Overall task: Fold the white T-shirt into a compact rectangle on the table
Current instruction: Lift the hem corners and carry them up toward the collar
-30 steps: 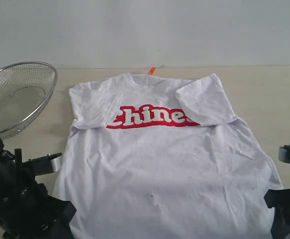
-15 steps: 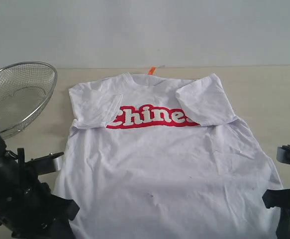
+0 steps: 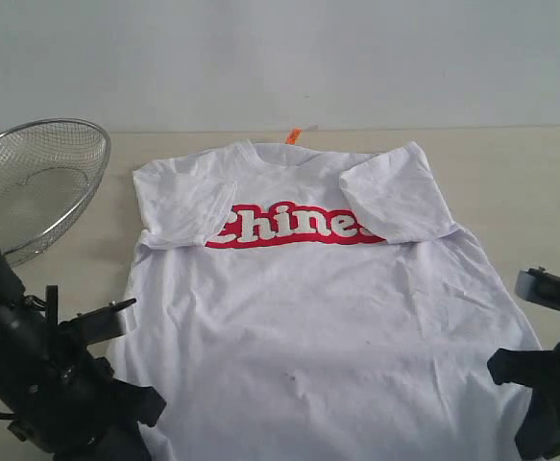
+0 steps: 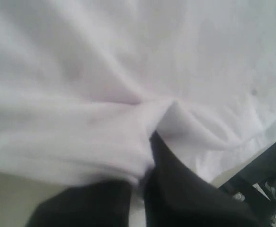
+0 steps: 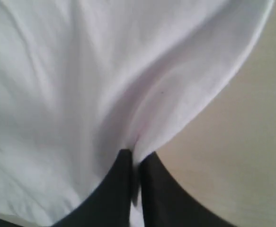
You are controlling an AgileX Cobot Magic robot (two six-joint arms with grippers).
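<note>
- While both sleeves already lay turned in over the chest, the white T-shirt [image 3: 318,298] was spread face up on the counter [image 3: 534,178], its collar and orange neck tag [image 3: 294,135] at the end farthest from the two hands.
- The left hand [image 4: 140,179] was pinched shut on a ridge of cloth at the hem corner nearest it, with fabric bunched at its fingertips.
- The right hand [image 5: 137,160] was likewise clamped narrow on the hem's other corner, with bare counter just beside it.
- By the look of it, only the sleeve folds were done. The fold carrying the hem away from the hands toward the collar, and any further halving into a compact rectangle, remained.
- A wire basket [image 3: 39,182] stood beyond the left hand, apart from the shirt.
</note>
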